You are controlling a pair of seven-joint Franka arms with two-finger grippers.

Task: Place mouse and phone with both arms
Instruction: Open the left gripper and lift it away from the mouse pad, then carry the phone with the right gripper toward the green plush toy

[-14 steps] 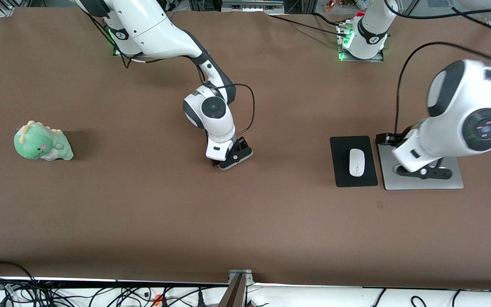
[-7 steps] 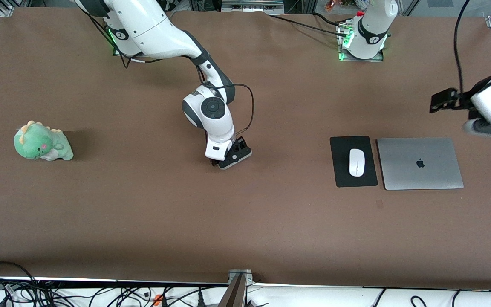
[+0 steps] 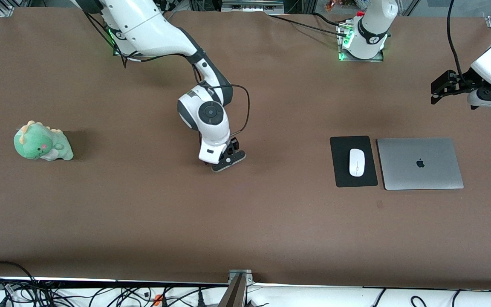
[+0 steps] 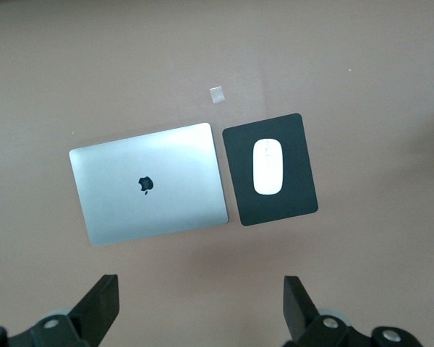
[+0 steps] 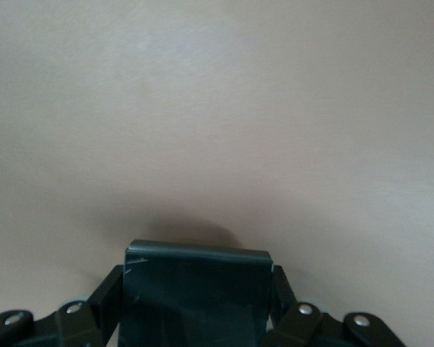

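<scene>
Front view: Apple logo [image 3: 420, 163] on laptop [image 3: 419, 175] lid

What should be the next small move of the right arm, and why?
Probably carry the phone away from the mouse pad. The right tool is shut on it over bare table, the mouse already lies on the pad, and the left tool, open, waits aside.

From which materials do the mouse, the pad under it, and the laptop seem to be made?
The mouse looks like glossy white plastic: it shows a smooth sheen. The mouse pad seems matte black, perhaps rubber or fabric, since it gives no reflection. The laptop appears to be brushed silver metal, probably aluminium, with an even satin grey lid and a dark logo.
</scene>
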